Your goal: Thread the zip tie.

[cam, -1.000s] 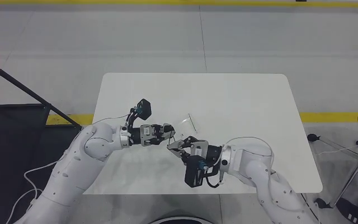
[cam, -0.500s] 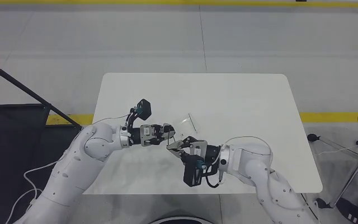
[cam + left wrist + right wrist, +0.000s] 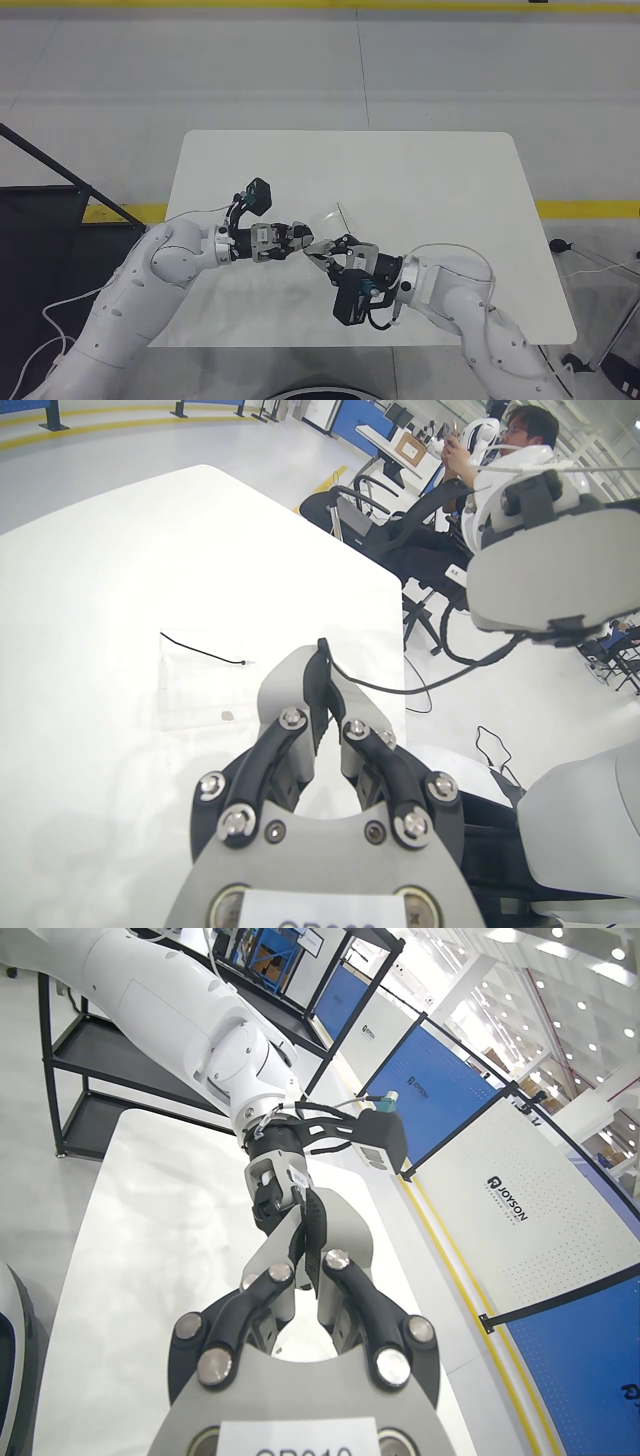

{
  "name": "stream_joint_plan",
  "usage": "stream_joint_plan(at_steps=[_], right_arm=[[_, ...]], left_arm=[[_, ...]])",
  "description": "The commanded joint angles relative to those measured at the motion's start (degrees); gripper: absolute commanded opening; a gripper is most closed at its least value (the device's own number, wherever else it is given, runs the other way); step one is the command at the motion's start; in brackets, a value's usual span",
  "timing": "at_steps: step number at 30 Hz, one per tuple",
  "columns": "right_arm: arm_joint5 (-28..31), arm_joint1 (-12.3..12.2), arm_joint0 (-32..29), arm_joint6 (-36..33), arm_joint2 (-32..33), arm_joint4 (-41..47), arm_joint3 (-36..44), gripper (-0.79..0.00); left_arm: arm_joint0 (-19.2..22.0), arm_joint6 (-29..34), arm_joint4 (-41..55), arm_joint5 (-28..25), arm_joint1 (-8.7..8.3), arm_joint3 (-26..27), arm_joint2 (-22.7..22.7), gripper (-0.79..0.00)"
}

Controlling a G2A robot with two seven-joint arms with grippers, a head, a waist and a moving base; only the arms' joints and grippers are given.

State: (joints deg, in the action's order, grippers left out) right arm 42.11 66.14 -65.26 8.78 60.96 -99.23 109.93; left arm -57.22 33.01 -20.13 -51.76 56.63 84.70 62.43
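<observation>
— Where is the zip tie (image 3: 200, 651)?
— It lies loose on a clear plastic sheet (image 3: 200, 695), close along one edge of it, on the white table (image 3: 450, 180). It is thin and black, with a small pale tip at one end. Both grippers are apart from it.
— And the arms?
— Both hang over the robot's side of the table, near the sheet. The left gripper (image 3: 322, 660) and the right gripper (image 3: 306, 1210) point at each other, tips almost meeting.
— Jaws?
— Pressed together on both, black pads flat against each other. Whether anything sits between them, I cannot tell.
— What is that dark line by the left one?
— A thin black strand (image 3: 380, 688) runs off from beside its fingertips, out past the table edge. Tie or cable, I cannot tell.
</observation>
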Motion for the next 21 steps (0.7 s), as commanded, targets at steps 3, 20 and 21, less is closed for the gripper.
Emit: stream_joint_plan(at_steps=[3, 20, 21], right_arm=[[-2.23, -0.11, -0.67, 0.00, 0.62, -0.60, 0.52, -0.785], [-12.50, -0.30, -4.09, 4.95, 2.20, -3.39, 2.04, -0.785], [-12.75, -0.31, -4.18, 4.97, 2.26, -3.58, 2.09, -0.785]], left_arm=[[0.06, 0.16, -0.18, -0.16, -0.05, 0.11, -0.10, -0.785], [0.24, 0.58, -0.15, -0.36, -0.25, 0.17, -0.60, -0.785], [0.25, 0.58, -0.13, -0.36, -0.26, 0.15, -0.63, -0.785]])
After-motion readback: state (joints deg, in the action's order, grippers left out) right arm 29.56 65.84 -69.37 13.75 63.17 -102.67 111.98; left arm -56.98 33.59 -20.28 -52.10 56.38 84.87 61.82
